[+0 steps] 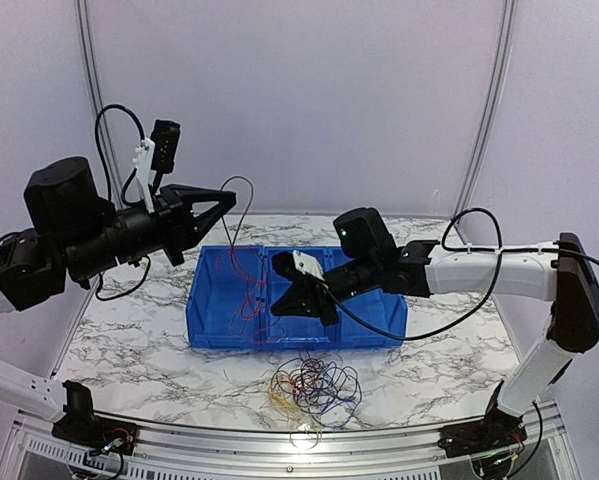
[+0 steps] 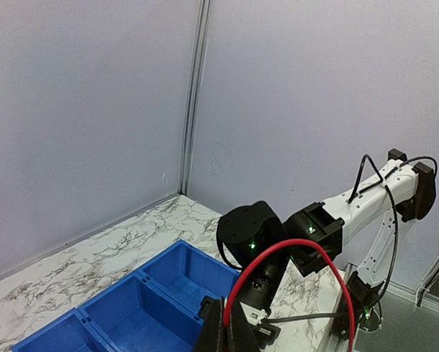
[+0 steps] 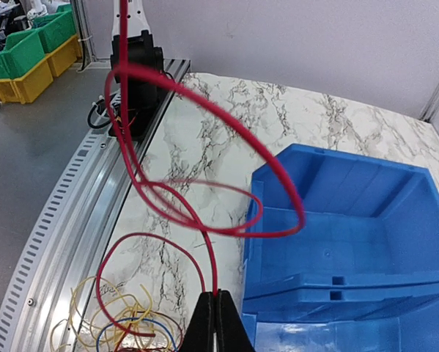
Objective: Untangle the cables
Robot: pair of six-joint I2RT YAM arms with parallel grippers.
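A tangle of red, yellow and dark blue cables (image 1: 314, 385) lies on the marble table in front of a blue bin (image 1: 379, 335). My left gripper (image 1: 229, 200) is raised above the bin's left end and shut on a red cable (image 2: 292, 248) that arcs up from its fingertips (image 2: 220, 330) and hangs down into the bin (image 1: 241, 275). My right gripper (image 1: 277, 308) is low over the bin's front edge. In the right wrist view it is shut (image 3: 218, 323) on a red cable (image 3: 204, 110) that loops wide above the tangle (image 3: 116, 323).
The blue bin (image 3: 351, 220) has several compartments (image 2: 182, 249). An aluminium rail (image 1: 279, 455) runs along the table's near edge. Grey wall panels stand behind. Green and yellow bins (image 3: 28, 44) sit off the table. The left arm's base (image 3: 135, 95) is at the rail.
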